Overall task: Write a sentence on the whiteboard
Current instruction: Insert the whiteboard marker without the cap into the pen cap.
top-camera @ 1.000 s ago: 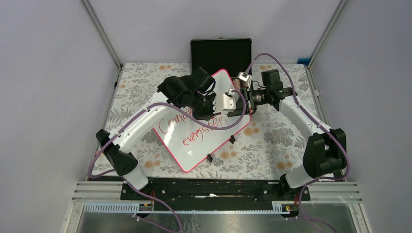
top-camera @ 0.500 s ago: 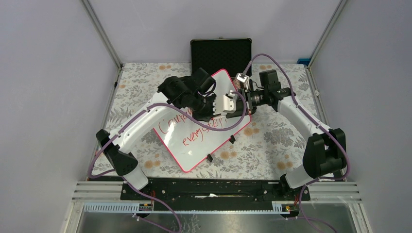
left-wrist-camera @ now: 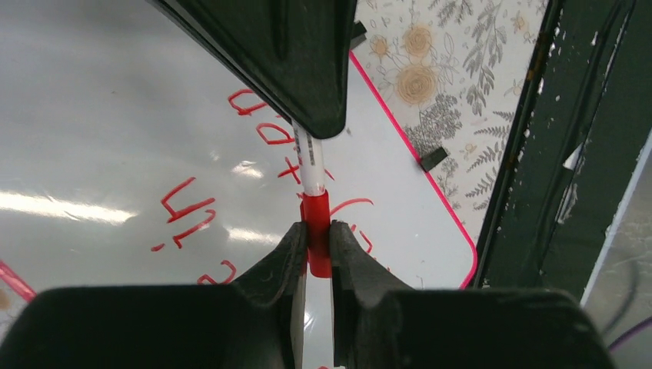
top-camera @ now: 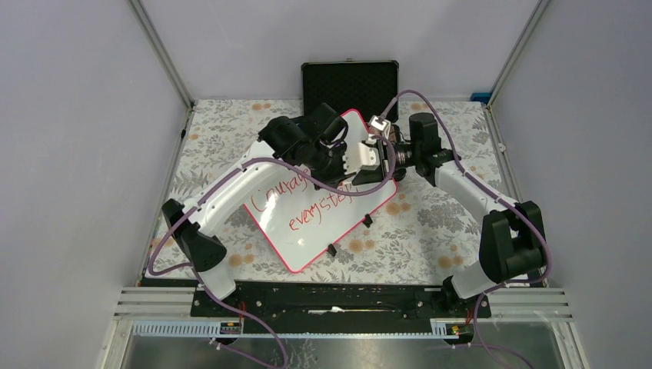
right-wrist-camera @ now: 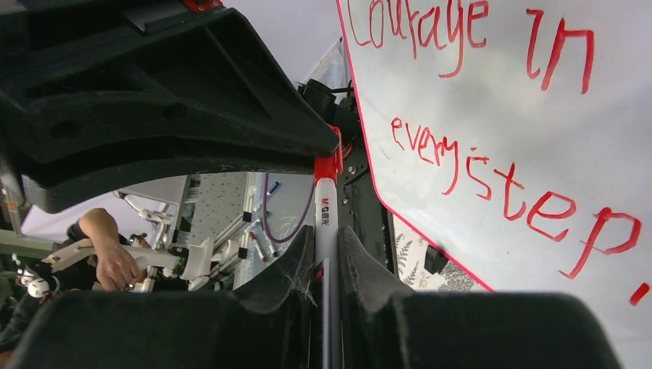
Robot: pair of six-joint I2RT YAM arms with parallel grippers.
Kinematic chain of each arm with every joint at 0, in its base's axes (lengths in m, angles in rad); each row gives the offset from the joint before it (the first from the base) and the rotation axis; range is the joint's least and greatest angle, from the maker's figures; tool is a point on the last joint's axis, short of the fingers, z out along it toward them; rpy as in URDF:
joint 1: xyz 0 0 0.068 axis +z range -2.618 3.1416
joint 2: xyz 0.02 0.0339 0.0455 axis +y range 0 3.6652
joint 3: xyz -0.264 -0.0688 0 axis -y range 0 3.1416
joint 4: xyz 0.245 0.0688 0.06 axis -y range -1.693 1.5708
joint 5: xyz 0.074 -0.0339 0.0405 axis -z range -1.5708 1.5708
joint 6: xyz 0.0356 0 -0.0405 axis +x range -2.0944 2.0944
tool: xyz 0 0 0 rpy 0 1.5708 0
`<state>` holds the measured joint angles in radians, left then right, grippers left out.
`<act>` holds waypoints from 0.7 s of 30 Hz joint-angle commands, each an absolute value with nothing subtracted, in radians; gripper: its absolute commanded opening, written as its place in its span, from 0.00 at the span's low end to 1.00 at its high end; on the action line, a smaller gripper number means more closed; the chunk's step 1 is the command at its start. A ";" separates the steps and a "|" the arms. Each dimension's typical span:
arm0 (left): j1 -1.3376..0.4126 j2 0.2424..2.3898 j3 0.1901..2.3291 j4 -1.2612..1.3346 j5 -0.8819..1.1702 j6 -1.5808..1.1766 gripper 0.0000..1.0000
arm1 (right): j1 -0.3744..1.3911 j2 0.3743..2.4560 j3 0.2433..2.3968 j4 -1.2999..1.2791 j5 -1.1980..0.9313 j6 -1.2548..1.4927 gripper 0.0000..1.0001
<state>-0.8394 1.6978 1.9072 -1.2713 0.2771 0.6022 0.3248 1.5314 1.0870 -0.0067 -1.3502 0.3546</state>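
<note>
The left gripper [left-wrist-camera: 316,238] is clamped on the red plastic cap [left-wrist-camera: 316,209]. The right gripper [right-wrist-camera: 325,240] pinches the slim white marker barrel [right-wrist-camera: 324,204]. Beneath them, the glossy white pink-framed whiteboard [top-camera: 317,234] lies on the floral-patterned table [top-camera: 430,223]. Its red handwritten sentence [top-camera: 311,207] looks finished, so probably only capping remains.

We found the left gripper [left-wrist-camera: 314,234] and right gripper [right-wrist-camera: 325,238] nose to nose above the far corner of the whiteboard [top-camera: 307,242], the marker [left-wrist-camera: 310,161] bridging them and the black case [top-camera: 350,81] just behind. The board's near half lay open; so did the floral table [top-camera: 430,223] on both sides.
</note>
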 commanded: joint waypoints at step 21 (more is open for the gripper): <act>-0.837 1.674 2.098 -1.179 0.316 0.521 0.60 | 0.347 1.541 0.959 0.675 -1.324 0.826 0.00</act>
